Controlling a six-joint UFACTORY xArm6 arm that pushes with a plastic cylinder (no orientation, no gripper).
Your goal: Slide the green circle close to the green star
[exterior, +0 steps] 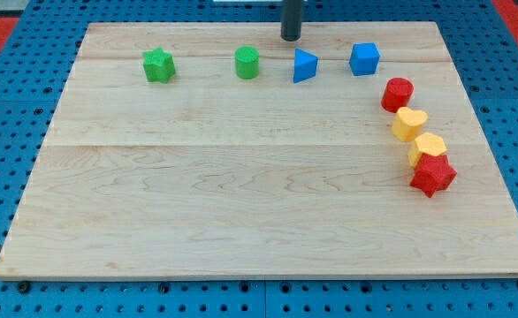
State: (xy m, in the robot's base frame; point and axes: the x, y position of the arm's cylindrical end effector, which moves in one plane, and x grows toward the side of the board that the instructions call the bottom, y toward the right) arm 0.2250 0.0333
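Near the top of the frame, a little right of center, my tip [291, 38] is resting on the wooden desk [241, 203], just above and between the green circle [247, 64] and the blue triangle [305, 66], touching neither. This arm is carrying no jawed end effector, only the straight dark rod, so nothing is being held or clamped; the rod is standing upright and running out of the frame at the top.

Along the upper part of the desk four blocks are sitting in a rough row. At the upper left the green star [158, 65] is lying well apart from the green circle, with bare wood showing between them. The green circle is sitting just left of the blue triangle with a small gap between the two. Farther to the right the blue cube [364, 58] is standing near the triangle but not touching it.

Down the right side of the frame four more blocks are curving in a chain: a red cylinder-like block [398, 94] at the top, a yellow heart [410, 124] just below it, a yellow hexagon [429, 147] beneath that, and a red star [432, 174] at the bottom, pressing against the hexagon. Around the desk a blue perforated surface [11, 106] is showing on all sides.
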